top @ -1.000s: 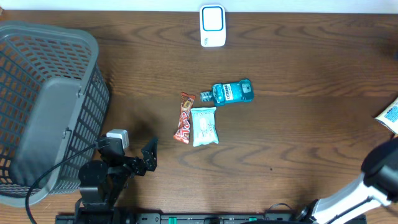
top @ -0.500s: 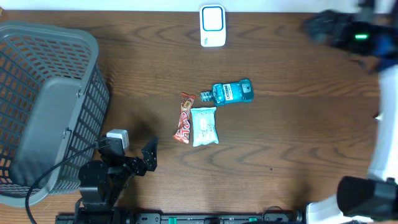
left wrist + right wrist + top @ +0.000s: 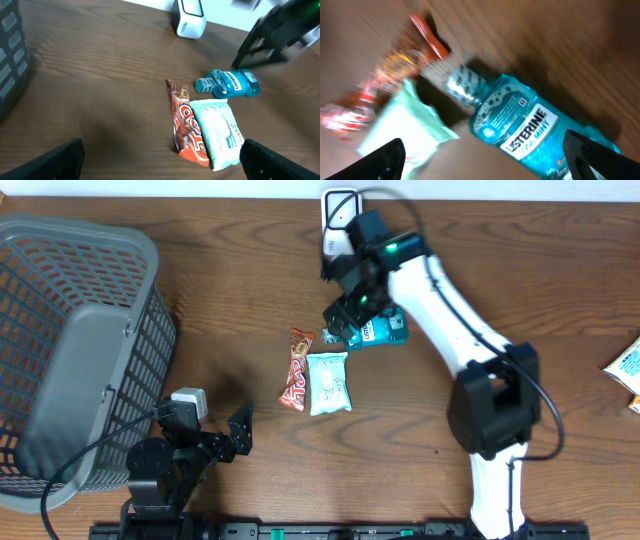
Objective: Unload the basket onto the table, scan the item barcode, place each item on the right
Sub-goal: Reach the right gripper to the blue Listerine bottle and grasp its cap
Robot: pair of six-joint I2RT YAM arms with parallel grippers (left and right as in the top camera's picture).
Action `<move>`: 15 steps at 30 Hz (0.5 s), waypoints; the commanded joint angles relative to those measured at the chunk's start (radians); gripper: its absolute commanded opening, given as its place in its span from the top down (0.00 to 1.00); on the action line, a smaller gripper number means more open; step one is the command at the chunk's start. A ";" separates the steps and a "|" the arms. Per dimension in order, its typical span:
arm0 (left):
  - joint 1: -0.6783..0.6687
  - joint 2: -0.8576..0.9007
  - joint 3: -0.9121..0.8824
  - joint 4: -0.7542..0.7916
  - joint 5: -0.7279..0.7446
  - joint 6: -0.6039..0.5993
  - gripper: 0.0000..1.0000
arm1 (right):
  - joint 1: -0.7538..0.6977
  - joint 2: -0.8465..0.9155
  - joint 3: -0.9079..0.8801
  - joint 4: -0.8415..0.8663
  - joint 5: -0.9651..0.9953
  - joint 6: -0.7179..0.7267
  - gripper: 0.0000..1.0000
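1. Basket (image 3: 150,330): a grey mesh container at the table's (image 3: 560,280) left end. Inside it, only a plain grey surface shows. This may be its floor, but the overhead view does not settle it.
2. Mouthwash bottle (image 3: 520,125): the task item, a clear bottle holding blue-green liquid, lying on its side near the table's centre. The label faces up and reads "LISTERINE". The cap points toward the candy bar (image 3: 298,370) and the wipes pack (image 3: 328,383), which lie side by side just beside it.
3. Right gripper (image 3: 482,140): directly above the bottle, near its cap end, with jaws spread wide and gripping nothing. The bottle rests on the wood.
4. Left gripper (image 3: 162,142): low at the table's near edge beside the basket, well apart from the items, with jaws fully spread and nothing between them.
5. Scanner (image 3: 190,20): a white unit upright at the far edge, beyond the bottle.
6. White-and-blue packet (image 3: 627,365): at the right edge, partly out of frame.
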 commanded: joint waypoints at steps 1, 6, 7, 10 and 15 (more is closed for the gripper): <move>-0.002 -0.004 0.002 0.000 0.009 0.009 0.01 | 0.029 0.035 -0.001 0.003 0.120 -0.252 0.11; -0.002 -0.004 0.002 0.000 0.009 0.009 0.01 | 0.042 0.044 -0.001 0.067 0.122 -0.333 0.11; -0.002 -0.004 0.002 0.000 0.009 0.009 0.01 | 0.042 0.044 -0.001 0.073 0.109 -0.335 0.08; -0.002 -0.004 0.002 0.000 0.009 0.009 0.01 | 0.042 0.050 -0.004 0.072 -0.014 -0.422 0.08; -0.002 -0.004 0.002 0.000 0.009 0.009 0.01 | 0.042 0.066 -0.007 0.094 -0.017 -0.430 0.14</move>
